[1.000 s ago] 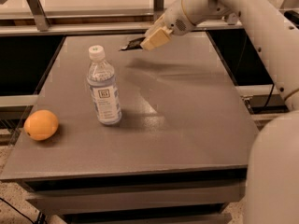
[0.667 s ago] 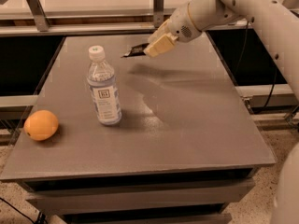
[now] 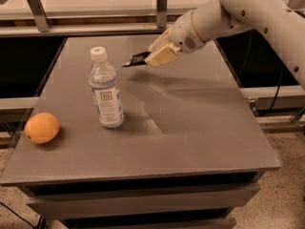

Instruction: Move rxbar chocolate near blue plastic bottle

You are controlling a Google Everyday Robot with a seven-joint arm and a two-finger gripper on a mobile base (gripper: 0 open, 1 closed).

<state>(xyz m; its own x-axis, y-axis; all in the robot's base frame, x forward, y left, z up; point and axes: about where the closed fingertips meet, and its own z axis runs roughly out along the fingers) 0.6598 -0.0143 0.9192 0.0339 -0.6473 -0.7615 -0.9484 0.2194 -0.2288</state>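
The cream gripper has come toward the clear, white-capped blue plastic bottle, closed on the small dark-wrapped rxbar chocolate above the grey table; pushing too close, I think, could tip the bottle.

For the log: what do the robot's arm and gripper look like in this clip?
The arm is smooth white, built of thick rounded tubular segments, with a bulbous wrist bearing a small round perforated patch. A few small dark dots mark the shell. The gripper, above the far side of the table, right of the blue plastic bottle, has blocky cream-tan fingers.
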